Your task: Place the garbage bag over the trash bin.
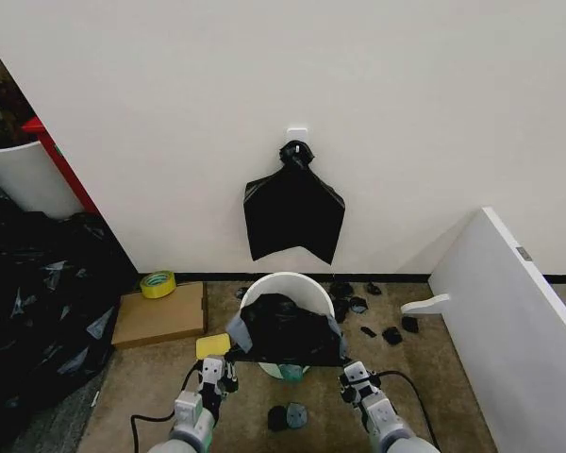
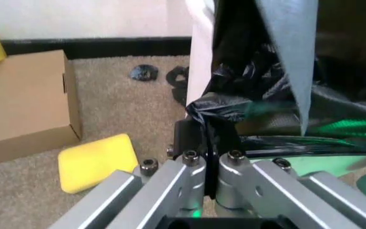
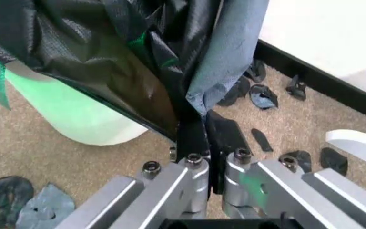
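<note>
Head view, two hands, left hand [image 1: 228,370], right hand [image 1: 344,375], one garbage bag [image 1: 285,330], one trash bin [image 1: 285,285]

One garbage bag [image 1: 285,330], one trash bin [image 1: 285,283], two grippers.

Left gripper [image 2: 207,143] clamped on garbage bag [image 2: 259,95] edge beside trash bin [image 2: 199,52]; yellow sponge [image 2: 98,161], cardboard box [image 2: 24,105] nearby.

White wall [image 1: 264,75], black baseboard [image 1: 396,277], tan carpet [image 1: 151,377].
</note>
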Controlling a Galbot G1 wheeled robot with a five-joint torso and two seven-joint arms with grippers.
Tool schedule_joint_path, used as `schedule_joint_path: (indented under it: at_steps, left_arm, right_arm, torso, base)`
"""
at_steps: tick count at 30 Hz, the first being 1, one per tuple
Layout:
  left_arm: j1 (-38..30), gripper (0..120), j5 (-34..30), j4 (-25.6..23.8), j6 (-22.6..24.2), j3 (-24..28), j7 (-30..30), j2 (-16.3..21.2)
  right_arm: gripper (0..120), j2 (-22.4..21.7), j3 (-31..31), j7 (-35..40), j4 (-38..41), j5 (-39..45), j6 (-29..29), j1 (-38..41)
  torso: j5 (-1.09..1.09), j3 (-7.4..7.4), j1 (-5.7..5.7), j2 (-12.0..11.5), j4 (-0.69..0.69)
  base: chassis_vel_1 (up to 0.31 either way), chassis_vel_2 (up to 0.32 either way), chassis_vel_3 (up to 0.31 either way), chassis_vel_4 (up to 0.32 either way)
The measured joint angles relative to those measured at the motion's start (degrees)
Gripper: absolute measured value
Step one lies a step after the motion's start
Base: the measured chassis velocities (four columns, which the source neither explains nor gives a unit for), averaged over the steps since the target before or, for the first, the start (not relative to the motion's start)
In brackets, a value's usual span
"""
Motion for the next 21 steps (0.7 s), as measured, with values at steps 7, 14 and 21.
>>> schedule_joint_path:
  at_steps: [7,14,21]
  left_arm:
    - [-2.3,0,-0.9,2.1,1.3,1.0,-0.4,-0.9]
    - [-2.3,0,-1.3,1.5,2.0,0.7,-1.1,-0.5]
    - [2.4,30,-0.5,-4.5,4.8,-0.8,-3.5,3.2]
  right_arm:
    - [0,1.7,0.9,-3.9,-4.9,-3.3,6.2,0.7]
    - [0,1.2,2.3,-7.0,-7.3,-3.7,11.5,0.6]
    - [27,-3.7,3.9,-13.6,-8.3,-6.4,24.8,-1.7]
  torso:
    - [0.0,0.0,0.0,0.0,0.0]
    - [0.0,0.0,0.0,0.0,0.0]
    - [0.01,0.0,0.0,0.0,0.0]
  base:
    - [0.0,0.0,0.0,0.0]
    - [0.0,0.0,0.0,0.0]
    - [0.0,0.0,0.0,0.0]
